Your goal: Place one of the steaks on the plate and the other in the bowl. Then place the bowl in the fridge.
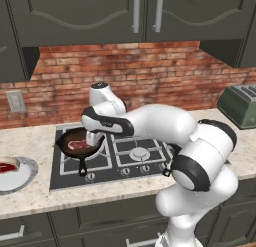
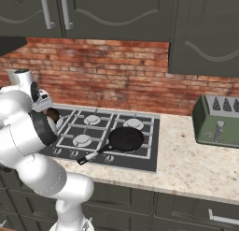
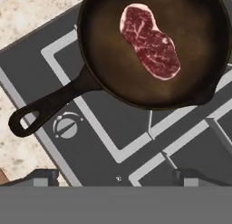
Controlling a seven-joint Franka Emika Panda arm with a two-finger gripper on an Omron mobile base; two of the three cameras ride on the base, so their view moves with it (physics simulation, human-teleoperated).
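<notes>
1. Count: two steaks, two frying pans, one plate, one toaster.
2. One steak [image 3: 149,41] lies in the dark pan [image 3: 113,69] on the stove [image 3: 113,146], below my gripper [image 3: 117,177]; the jaws stand wide apart, holding nothing.
3. The left base view adds the second steak [image 1: 8,166], lying on the plate [image 1: 27,173] on the counter [image 1: 30,141] left of the stove.
4. The right base view adds an empty black pan [image 2: 125,139] on the stove's near right burner.
5. A green toaster [image 2: 218,120] stands on the counter to the right. My arm [image 1: 165,123] hides part of the stove.

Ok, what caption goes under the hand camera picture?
Raw steak lying in a black frying pan on the stove.
</notes>
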